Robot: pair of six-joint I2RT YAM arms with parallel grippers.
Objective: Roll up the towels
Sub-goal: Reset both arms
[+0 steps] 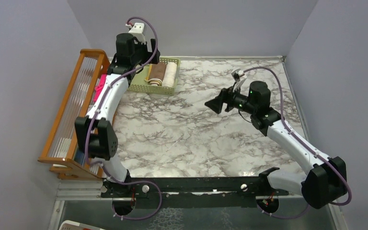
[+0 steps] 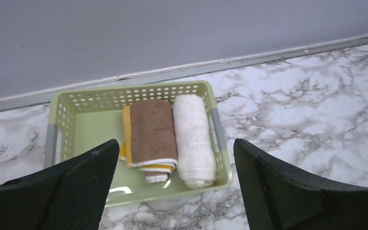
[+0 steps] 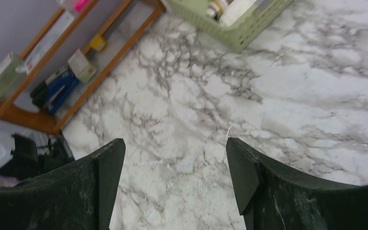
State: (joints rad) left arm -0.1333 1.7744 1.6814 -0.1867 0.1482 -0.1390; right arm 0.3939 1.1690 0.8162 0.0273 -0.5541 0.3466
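Observation:
Both towels lie rolled side by side in the pale green basket at the back left of the table. The mustard-yellow towel, brown side out with a white edge, is on the left; the cream-white towel is on the right. In the top view the brown roll and white roll show in the basket. My left gripper hangs open above the basket's near side, holding nothing. My right gripper is open over bare marble, its head at mid-table right.
A wooden rack with small boxes and a pink item stands along the left edge, also in the right wrist view as a shelf. Grey walls close off the back and sides. Marble tabletop spreads between the arms.

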